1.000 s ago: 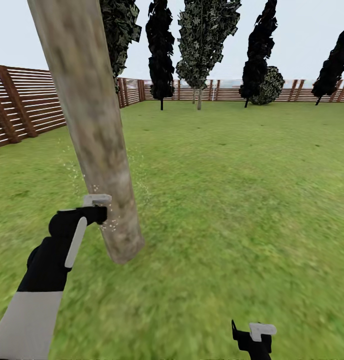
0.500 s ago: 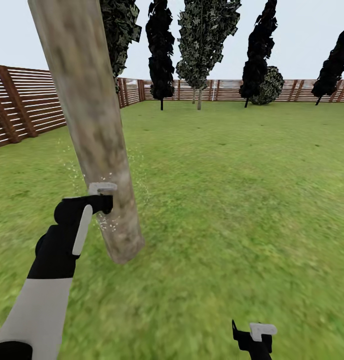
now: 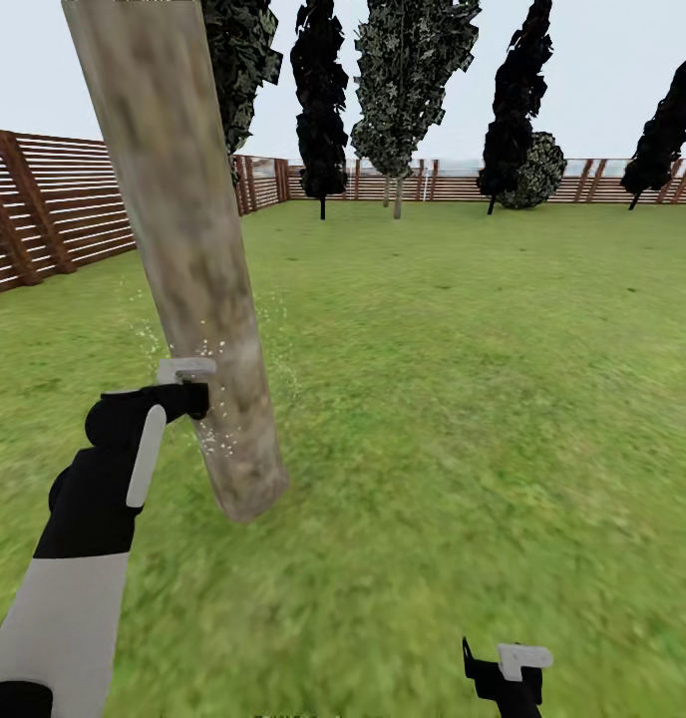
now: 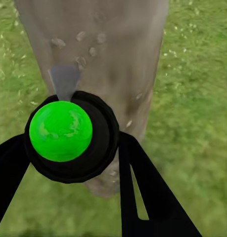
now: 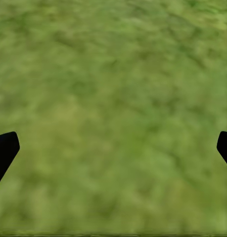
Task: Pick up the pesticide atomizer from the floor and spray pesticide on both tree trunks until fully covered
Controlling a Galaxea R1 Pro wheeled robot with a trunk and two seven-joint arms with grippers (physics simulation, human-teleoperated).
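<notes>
Pesticide atomizer [image 4: 68,136] is held against a tree trunk [image 3: 188,259] on the garden lawn [image 3: 463,399].

Left claw [image 3: 183,389] is seen closed around the atomizer, its green-capped black body aimed at the mottled grey-beige trunk just in front, where fine white droplets are scattered. Right claw [image 3: 508,673] is held low over the grass, well apart from the trunk, its fingers [image 5: 4,150] spread wide. A slatted wooden fence [image 3: 54,214] is seen behind.

Green, mottled grass lawn [image 3: 463,399] carried everything; thick pale grey-beige leaning tree trunk [image 3: 183,259] stood on it, brown horizontal-slat wooden fence [image 3: 54,214] bordered it.
</notes>
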